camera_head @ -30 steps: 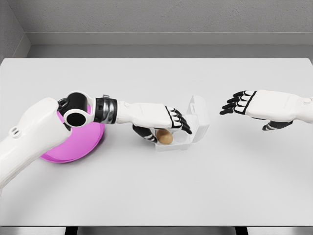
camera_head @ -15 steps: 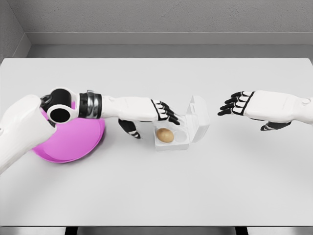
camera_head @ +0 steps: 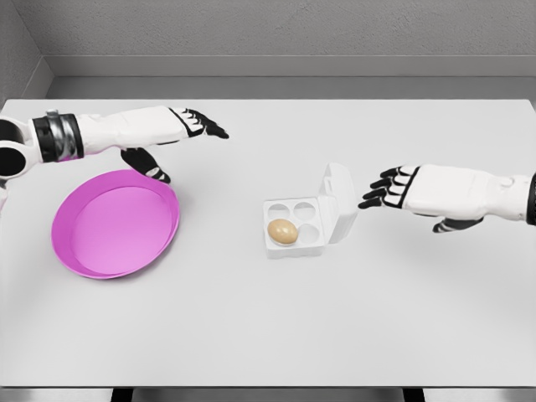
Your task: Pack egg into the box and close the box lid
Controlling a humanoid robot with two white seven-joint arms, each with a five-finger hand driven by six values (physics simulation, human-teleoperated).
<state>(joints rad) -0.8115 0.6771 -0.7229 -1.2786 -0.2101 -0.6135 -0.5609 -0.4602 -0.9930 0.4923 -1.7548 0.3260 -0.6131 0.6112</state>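
Head view, looking down on a white surface (camera_head: 268,335). Egg (camera_head: 283,232) seated in the front-left cup of the four-cup white box (camera_head: 295,224), other three cups unfilled. Box lid (camera_head: 340,203) open, hinged along the right side of the tray and raised at a tilt toward the right. Left hand (camera_head: 172,127) extended from the left edge above the far left part of the surface, well apart from the box, fingers (camera_head: 209,127) straight, spread and holding nothing, thumb angled downward. Pink plate (camera_head: 115,223) lying just below and in front of that hand, holding nothing, near the left of the box but not touching it. Right hand (camera_head: 419,191) reached in from the right edge, palm down, fingers (camera_head: 377,188) slightly apart and holding nothing, tips close beside the raised lid; contact with the lid impossible to tell. Grey wall (camera_head: 268,33) behind the far edge of the surface.
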